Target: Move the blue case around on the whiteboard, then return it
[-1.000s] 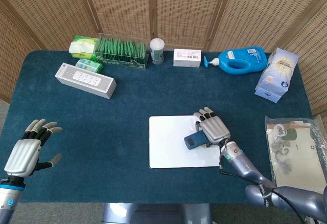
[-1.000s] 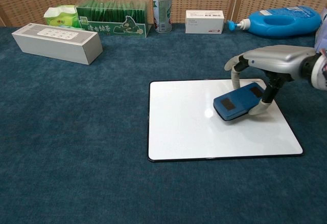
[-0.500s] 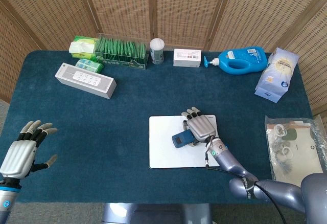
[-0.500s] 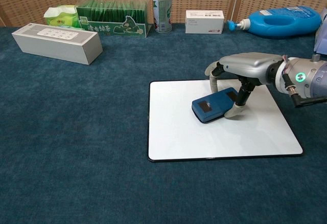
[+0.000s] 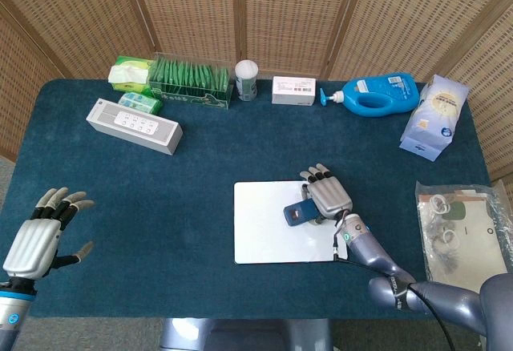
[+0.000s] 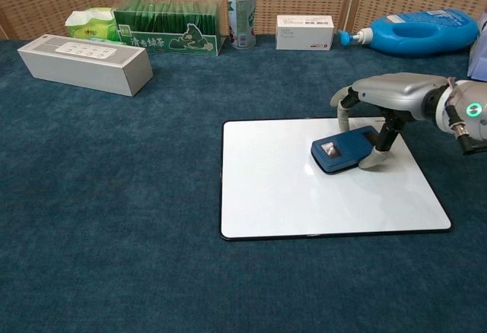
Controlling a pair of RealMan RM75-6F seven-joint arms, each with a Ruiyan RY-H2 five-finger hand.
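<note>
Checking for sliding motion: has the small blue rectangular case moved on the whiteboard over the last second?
Yes. The blue case slid left, then back right across the whiteboard.

bright even light, soft shadows, sharp focus throughout

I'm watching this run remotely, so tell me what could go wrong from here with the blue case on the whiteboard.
The right hand holds the blue case only by its far end, so it could twist or slip free while sliding. The case sits toward the right side of the whiteboard, so a further push that way might carry it onto the cloth. Dragging could also shift the loose whiteboard itself.
</note>
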